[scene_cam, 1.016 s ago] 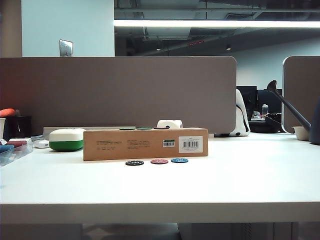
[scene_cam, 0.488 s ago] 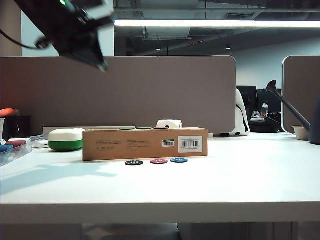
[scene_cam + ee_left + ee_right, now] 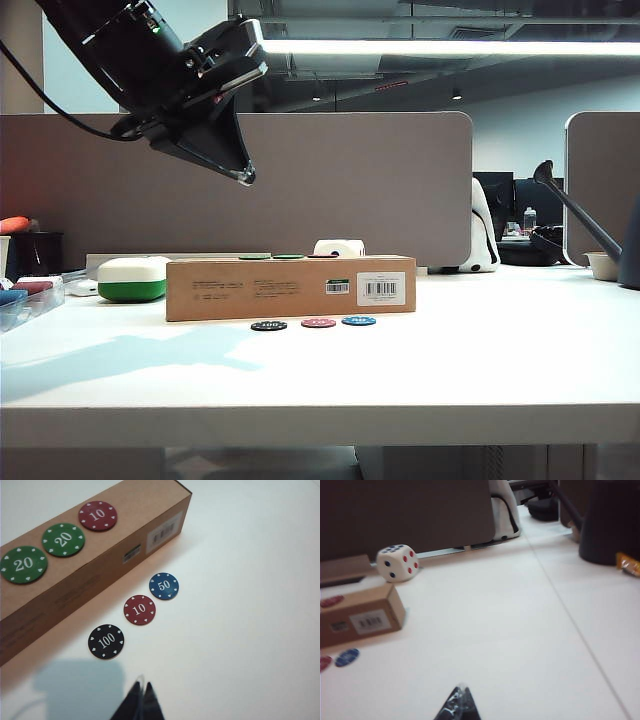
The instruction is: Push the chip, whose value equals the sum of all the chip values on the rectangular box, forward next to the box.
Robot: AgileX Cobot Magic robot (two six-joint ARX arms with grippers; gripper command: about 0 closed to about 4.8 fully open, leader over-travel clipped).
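On the box (image 3: 75,560), only the left wrist view shows the top clearly: two green 20 chips (image 3: 23,564) and a red 10 (image 3: 98,515). From the side they read as thin slivers. White die (image 3: 396,563) behind the box end, seen clearly only by the right wrist camera. Blue chip (image 3: 163,586), marked 50, white edge spots, flat on the table (image 3: 480,350) just in front of the box, beside a red 10 chip (image 3: 139,609) and a black 100 (image 3: 106,641). Left gripper (image 3: 245,178) high above the box's left part, tilted downward, fingers pinched together, holding nothing. Right gripper (image 3: 461,692) well above bare table right of the box, tips closed together.
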